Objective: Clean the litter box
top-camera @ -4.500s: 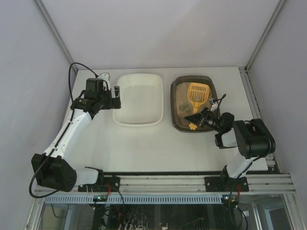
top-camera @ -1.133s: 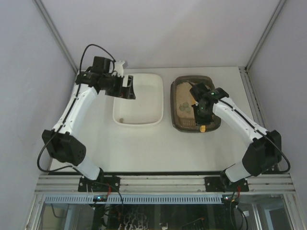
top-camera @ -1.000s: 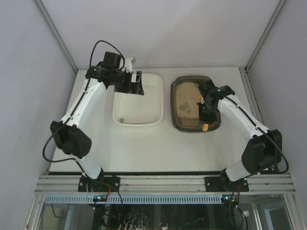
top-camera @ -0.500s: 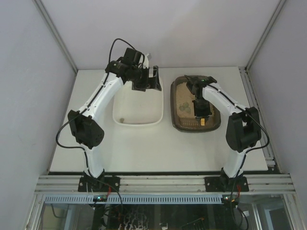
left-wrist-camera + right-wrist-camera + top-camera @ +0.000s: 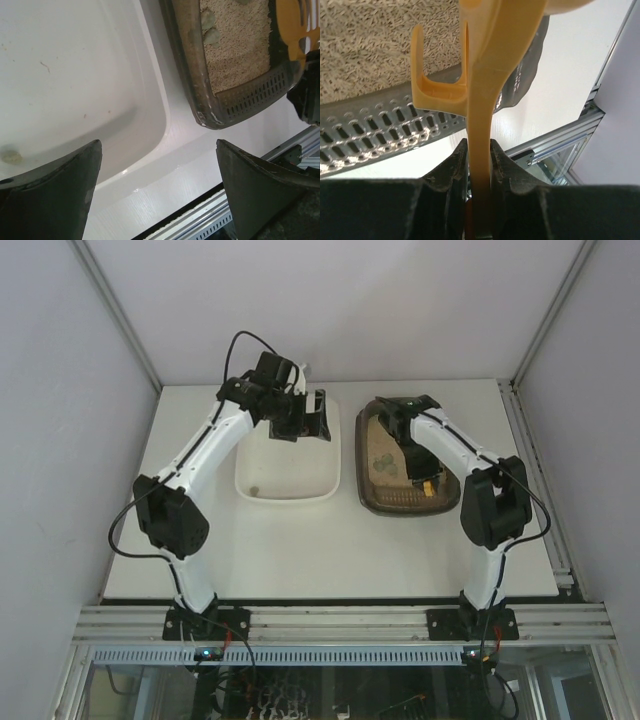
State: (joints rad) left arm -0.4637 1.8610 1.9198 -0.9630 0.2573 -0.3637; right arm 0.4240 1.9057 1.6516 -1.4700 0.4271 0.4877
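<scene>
Right wrist view shows the right gripper (image 5: 479,150) clamped flat on the handle of the yellow scoop (image 5: 487,90), which hangs over the near end of the litter box (image 5: 370,132). That box sits flat and open side up on the table (image 5: 300,550). It is right of the white tub (image 5: 285,495) and just beside it, with a narrow strip of table between them. Its long axis runs near to far, the perforated lip at the near end and the plain rounded end far.

I judge it a stiff plastic tray made fairly heavy by the litter (image 5: 235,45). That fill is loose, so any tilt would shift or spill it. The smooth rim looks slippery. The best hold is probably a pinch on a long side wall at its middle, or on the near lip, keeping the box level. A few clumps (image 5: 212,36) lie in the litter.

Farther off, the left gripper (image 5: 158,145) hangs with jaws wide apart, holding nothing, over the tub's far right part.
</scene>
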